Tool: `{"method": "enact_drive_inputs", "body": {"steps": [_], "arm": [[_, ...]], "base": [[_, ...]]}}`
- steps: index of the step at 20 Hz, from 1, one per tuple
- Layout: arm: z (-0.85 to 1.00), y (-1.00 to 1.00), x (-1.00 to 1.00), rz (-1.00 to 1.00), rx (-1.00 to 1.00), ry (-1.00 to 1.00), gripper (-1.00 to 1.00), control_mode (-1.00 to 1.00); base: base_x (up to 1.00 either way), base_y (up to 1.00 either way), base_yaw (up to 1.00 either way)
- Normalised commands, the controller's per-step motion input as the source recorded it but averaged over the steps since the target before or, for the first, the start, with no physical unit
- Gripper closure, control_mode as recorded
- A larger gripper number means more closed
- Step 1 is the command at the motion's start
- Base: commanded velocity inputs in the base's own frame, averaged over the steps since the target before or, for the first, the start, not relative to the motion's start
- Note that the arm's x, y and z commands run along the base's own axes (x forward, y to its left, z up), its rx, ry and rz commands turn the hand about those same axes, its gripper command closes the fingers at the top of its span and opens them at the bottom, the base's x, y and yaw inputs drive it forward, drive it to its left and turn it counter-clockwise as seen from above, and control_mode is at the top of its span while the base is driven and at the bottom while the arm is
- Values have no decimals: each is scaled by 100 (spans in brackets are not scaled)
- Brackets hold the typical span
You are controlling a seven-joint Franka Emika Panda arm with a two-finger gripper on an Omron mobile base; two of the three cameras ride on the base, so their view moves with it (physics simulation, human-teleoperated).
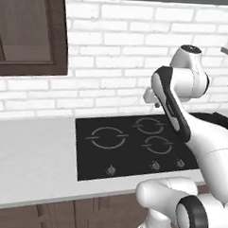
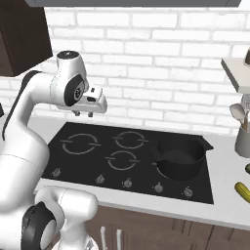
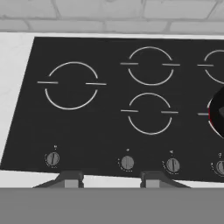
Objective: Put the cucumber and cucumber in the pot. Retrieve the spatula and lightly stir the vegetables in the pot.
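Fingertips (image 3: 72, 178) stand apart with a bare gap between them, nothing pinched; the two dark tips rise at the bottom of the hand view over the front edge of the cooktop (image 3: 109, 131). Gripper (image 2: 84, 114) hangs in the air above the hob's left rear, well clear of the glass, pointing down and forward.

Straight below and ahead of the tips: a row of knobs (image 3: 127, 162) along the hob's near edge, then the ring burners (image 3: 71, 84) beyond them. White counter (image 3: 13, 65) runs off to the left of the tips, white brick wall (image 3: 109, 13) beyond the hob.

Pot (image 2: 179, 157) sits on the right-hand burner, well to the right of the fingers, handle sticking out toward the rear right. From the right base view its inside looks dark; can't tell whether anything lies in it. A dark curved edge at the right border of the hand view is probably its rim, too cropped to be sure.

Yellow-green cucumber piece (image 2: 242, 191) lies on the counter past the hob's right edge, further from the fingers than the pot, apart from it. A darker green bit (image 2: 247, 169) shows just behind it at the frame border, mostly cut off.

Grey utensil holder (image 2: 242, 141) stands at the back right on the counter, beyond the pot, with spoons (image 2: 238, 113) sticking up out of it. Can't make out a spatula among them.

Dark wood-framed cabinet (image 1: 30, 31) hangs on the wall far left of the gripper.
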Motion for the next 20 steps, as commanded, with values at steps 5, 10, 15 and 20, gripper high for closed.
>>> {"method": "enact_drive_inputs", "body": {"steps": [5, 10, 15, 20], "arm": [[0, 3, -11, 1, 0, 1, -100, -100], [0, 9, -75, 4, 0, -3, -100, -100], [-4, 4, -94, -9, 1, -4, -100, -100], [-11, 1, -84, -12, 0, -6, -100, -100]], "base": [[0, 0, 0], [0, 0, 0], [0, 0, 0], [0, 0, 0]]}}
